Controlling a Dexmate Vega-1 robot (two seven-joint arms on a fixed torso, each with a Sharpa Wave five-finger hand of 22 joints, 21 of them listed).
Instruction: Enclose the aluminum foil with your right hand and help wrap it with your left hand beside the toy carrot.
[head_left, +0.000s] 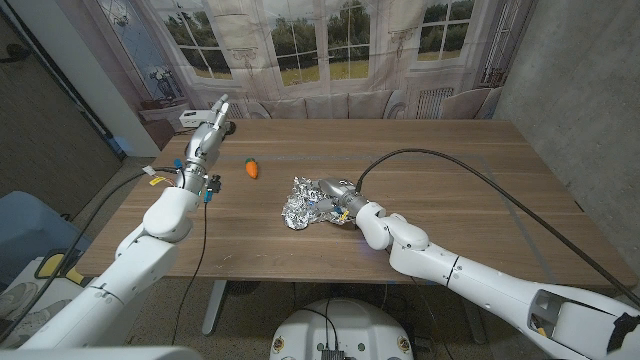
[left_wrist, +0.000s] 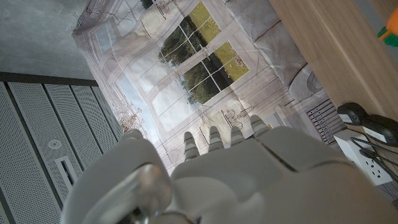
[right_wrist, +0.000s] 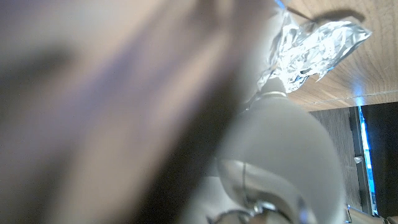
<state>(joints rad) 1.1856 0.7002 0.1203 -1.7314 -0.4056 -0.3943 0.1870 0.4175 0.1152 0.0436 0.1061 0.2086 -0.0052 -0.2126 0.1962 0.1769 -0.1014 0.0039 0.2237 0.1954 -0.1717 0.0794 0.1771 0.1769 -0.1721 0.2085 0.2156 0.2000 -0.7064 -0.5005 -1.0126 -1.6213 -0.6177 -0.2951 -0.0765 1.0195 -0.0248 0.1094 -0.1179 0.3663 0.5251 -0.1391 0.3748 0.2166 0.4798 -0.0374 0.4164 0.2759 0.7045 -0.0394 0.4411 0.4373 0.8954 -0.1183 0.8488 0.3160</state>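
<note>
Pressing our right hand (head_left: 335, 200) into the crumpled aluminum foil (head_left: 301, 204) near the table's (head_left: 480, 170) middle, we can't tell how far the fingers close around it; the foil hides them. Right wrist view is mostly blur, with foil (right_wrist: 311, 46) on the wood. Our left hand (head_left: 218, 112) is raised near the far left corner, fingers apart, holding nothing. Left wrist view shows its fingers (left_wrist: 214, 142) spread toward the window backdrop (left_wrist: 186, 68). Toy carrot (head_left: 252, 169) lies between the hands, apart from the foil.
</note>
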